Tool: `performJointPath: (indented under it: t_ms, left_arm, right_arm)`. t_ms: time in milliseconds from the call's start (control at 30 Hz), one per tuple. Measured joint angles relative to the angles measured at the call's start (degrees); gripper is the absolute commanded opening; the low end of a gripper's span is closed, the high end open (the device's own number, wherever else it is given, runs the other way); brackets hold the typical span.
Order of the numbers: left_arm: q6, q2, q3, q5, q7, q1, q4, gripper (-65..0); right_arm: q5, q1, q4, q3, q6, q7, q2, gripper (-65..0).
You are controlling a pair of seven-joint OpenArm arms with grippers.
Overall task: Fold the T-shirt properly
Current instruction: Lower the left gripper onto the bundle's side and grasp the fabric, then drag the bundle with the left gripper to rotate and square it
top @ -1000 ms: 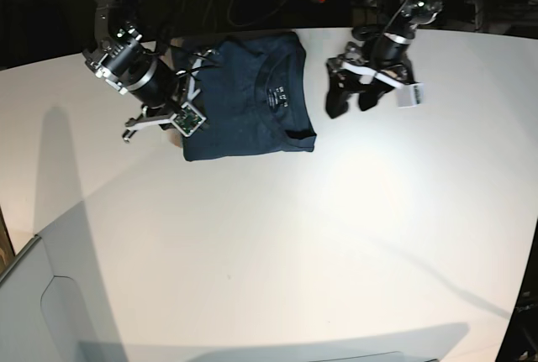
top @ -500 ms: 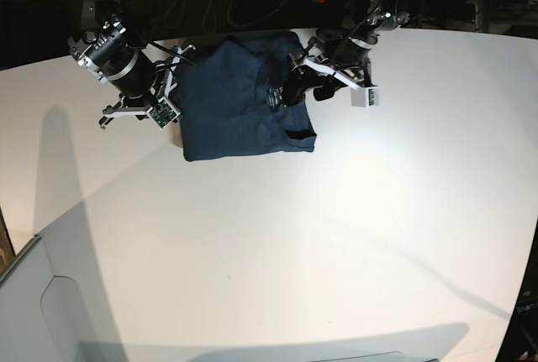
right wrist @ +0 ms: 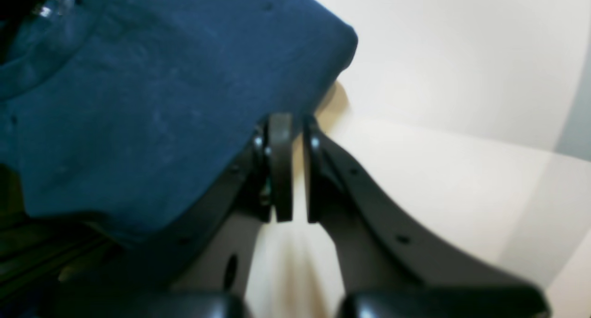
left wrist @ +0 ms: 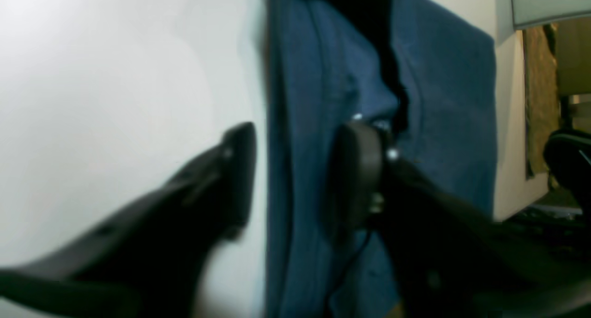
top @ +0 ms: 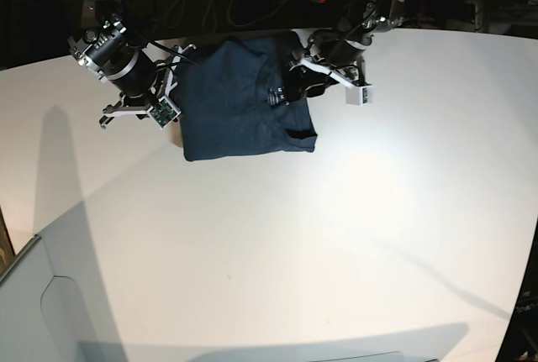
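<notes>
Between left tool [left wrist: 291,179] fingers: T-shirt [left wrist: 415,101] edge.

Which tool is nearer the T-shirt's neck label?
Left. The left tool straddles the T-shirt edge beside the neck label; the right tool sits off the opposite edge.
</notes>
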Motion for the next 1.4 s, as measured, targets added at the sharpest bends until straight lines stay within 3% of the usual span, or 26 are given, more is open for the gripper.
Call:
performJointPath:
  t_ms: [233,367,467,667,800,1000,1133,1333,1400]
  left_arm:
    - [-0.3,0.2,0.8,-0.5,0.2,-1.0,-1.8,-53.0]
    - [-0.2,0.1,0.8,-0.3,0.7,-1.8,-1.9,-65.0]
    - [-0.2,-0.4,1.1,-0.2,2.3,-3.9,-2.0,-65.0]
    - [-0.6,-2.2,2.7,-0.5,12.4,-12.9,-5.7,-65.0]
    - [-0.9,-6.3,9.4,-1.1,13.6,-20.1,-9.6,-65.0]
    - [-1.7,-11.8,25.7,-2.3,12.9,-35.3,-18.2,-65.0]
    - [-2.8,-10.7,33.4,-3.6,11.5,-45.5,-27.5,-65.0]
    - [-1.5,-4.7,43.1,-1.2,11.2,-57.2,-38.4,-65.0]
    - [-4.2,-3.4,48.0,1.8,8.5,-60.2,-40.3,-65.0]
  right_arm:
    - [0.0,-1.3,0.0,0.0,0.0,-0.2,-0.1,-63.4]
    - [0.0,-2.1,0.2,0.8,0.0,0.4,-0.2,-63.4]
    - [0.0,-2.5,1.0,3.9,0.0,-0.3,-0.2,-63.4]
    - [0.2,-2.4,1.3,8.7,0.0,0.0,-0.7,-63.4]
    - [0.1,-2.7,1.3,14.0,0.0,0.0,-0.7,-63.4]
    - [0.0,-3.4,1.3,22.2,0.0,-0.2,-1.5,-63.4]
    - [0.4,-3.1,1.3,27.6,0.0,0.0,-3.5,-63.4]
    - [0.2,-4.6,1.3,32.2,0.0,0.2,-3.8,-63.4]
    - [0.1,-5.5,1.3,32.4,0.0,-0.2,-3.8,-63.4]
